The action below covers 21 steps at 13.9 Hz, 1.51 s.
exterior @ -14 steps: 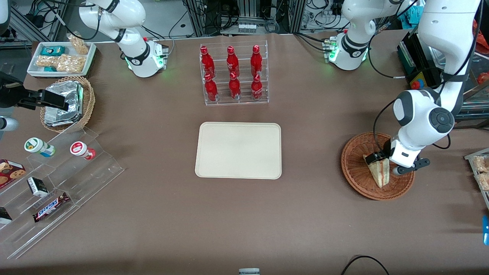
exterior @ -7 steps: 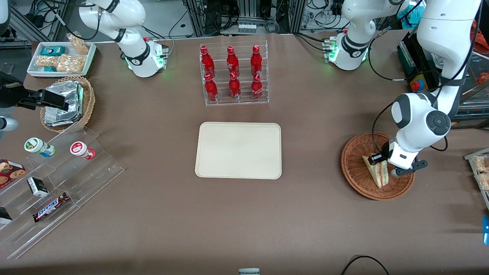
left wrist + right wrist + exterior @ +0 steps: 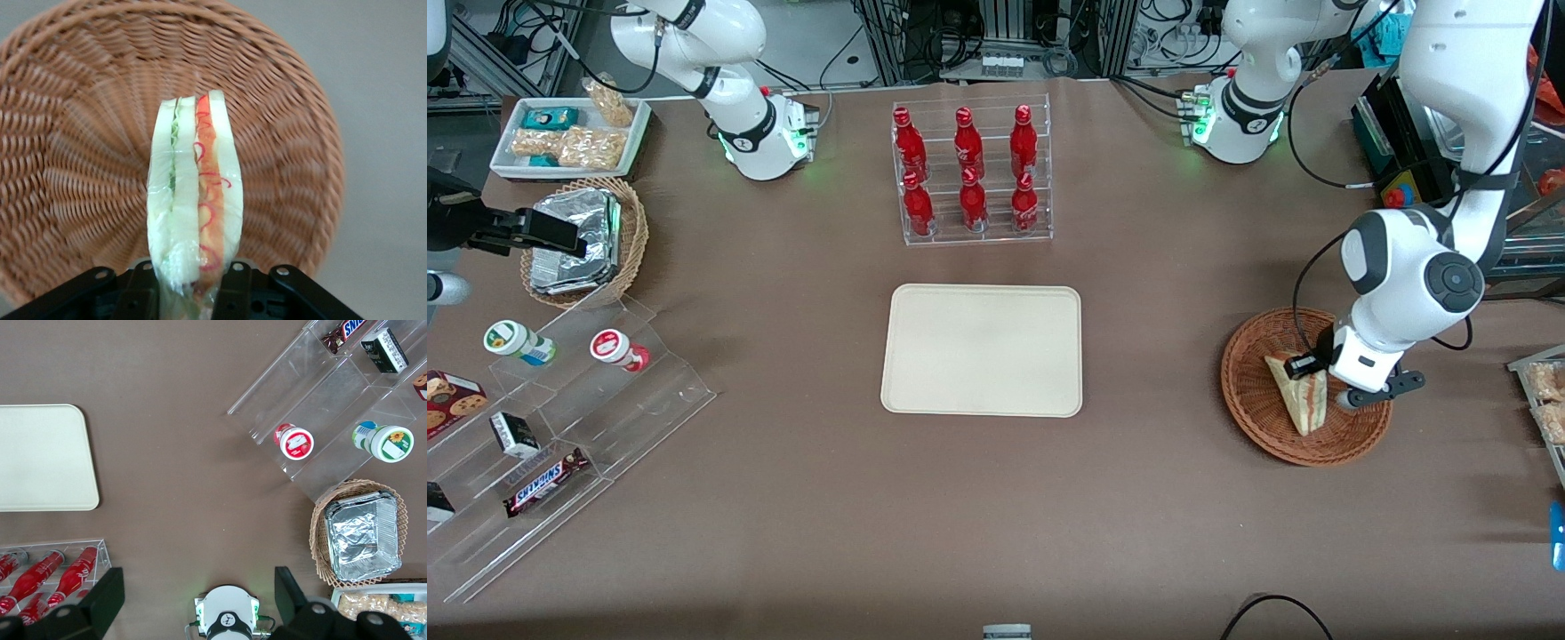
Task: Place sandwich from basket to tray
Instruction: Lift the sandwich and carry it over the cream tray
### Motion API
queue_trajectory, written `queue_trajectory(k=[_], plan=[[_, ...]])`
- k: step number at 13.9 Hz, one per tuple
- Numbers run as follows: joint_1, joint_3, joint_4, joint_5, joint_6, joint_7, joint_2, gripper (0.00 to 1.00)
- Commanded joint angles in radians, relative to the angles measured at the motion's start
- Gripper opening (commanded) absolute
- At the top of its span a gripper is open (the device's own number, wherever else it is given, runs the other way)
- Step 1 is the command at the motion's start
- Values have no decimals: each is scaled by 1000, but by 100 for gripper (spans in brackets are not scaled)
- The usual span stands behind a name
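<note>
- My gripper (image 3: pixel 1303 366) sits at the right of the front view, over the reddish-brown wicker basket (image 3: pixel 1263 418). My fingers (image 3: pixel 142 293) are clamped on either face of the sandwich (image 3: pixel 193 193), pinching it near one end.
- In the wrist view the wedge stands on edge between my pads, with the green filling layer on one side of the cut face, the red on the other, and the basket weave spread out underneath it.
- In the front view the sandwich (image 3: pixel 1296 396) is still inside the basket's outline, tilted, with its pointed end toward the lower rim. I cannot tell whether that tip touches the weave or has just cleared it.
- I judge the step in hand to be the lift out of the basket: the grasp is made, the carry has not begun.
- The cream-beige tray (image 3: pixel 983 349) lies bare at the centre of the frame, well apart from the basket, with open brown table between them.
- Next I need a rise high enough to clear the basket rim, then a sideways carry toward the tray. The bread is soft, so I should hold my squeeze steady and not tighten it.
</note>
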Motion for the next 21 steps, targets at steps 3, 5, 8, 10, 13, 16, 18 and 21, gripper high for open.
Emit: queue_trajectory(k=[3,5,8,10,13,16,18,21], plan=[[-218,-1,42,-4,-203,-135,-115,15],[-343,-1,113,-14,-282,-262,-98,11],[-490,-1,180,-15,-289,-421,-25,6],[-539,-1,237,-17,-284,-439,38,6],[-642,-1,302,-24,-246,-447,136,7],[-723,-1,314,-37,-134,-540,193,8],[-751,-1,322,-38,-128,-558,197,9],[-812,-1,413,-40,-128,-628,253,10]])
